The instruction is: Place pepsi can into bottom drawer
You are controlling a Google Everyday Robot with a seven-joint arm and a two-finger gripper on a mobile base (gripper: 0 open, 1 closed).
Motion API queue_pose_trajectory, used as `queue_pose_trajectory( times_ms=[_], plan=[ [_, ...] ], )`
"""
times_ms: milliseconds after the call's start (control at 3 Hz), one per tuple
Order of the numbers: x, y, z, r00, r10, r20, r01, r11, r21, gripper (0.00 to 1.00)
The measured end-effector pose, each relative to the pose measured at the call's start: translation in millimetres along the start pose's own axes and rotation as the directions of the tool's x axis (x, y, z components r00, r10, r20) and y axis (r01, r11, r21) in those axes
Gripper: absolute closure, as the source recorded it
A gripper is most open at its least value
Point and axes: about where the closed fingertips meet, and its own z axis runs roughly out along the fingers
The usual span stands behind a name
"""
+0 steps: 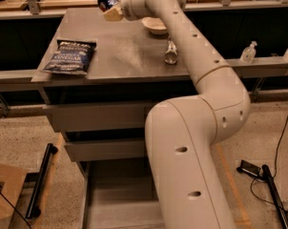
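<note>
Gripping the pepsi can (pixel 106 2) above the far edge of the worktop (pixel 129 51), the hand (pixel 111 12) could drop it short of the open bottom drawer (pixel 118 194) if its hold slips.

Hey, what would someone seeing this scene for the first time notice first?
The big cream robot arm fills the foreground, stretching to the far left corner of the cabinet top, where its gripper holds the pepsi can off the surface. A dark blue chip bag lies on the near left of the top, and the bottom drawer stands pulled open below.
</note>
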Motion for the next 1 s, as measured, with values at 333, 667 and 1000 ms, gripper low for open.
queue_pose_trajectory(
  times_ms=[333,667,1000],
  plan=[
    [-34,9,-72,0.996,-0.072,-0.06,0.069,0.9964,-0.05,1.0],
    [-49,24,-150,0.984,-0.068,-0.162,0.055,0.9951,-0.082,1.0],
    [-49,46,-225,0.962,0.004,-0.274,-0.023,0.9975,-0.067,1.0]
  ],
)
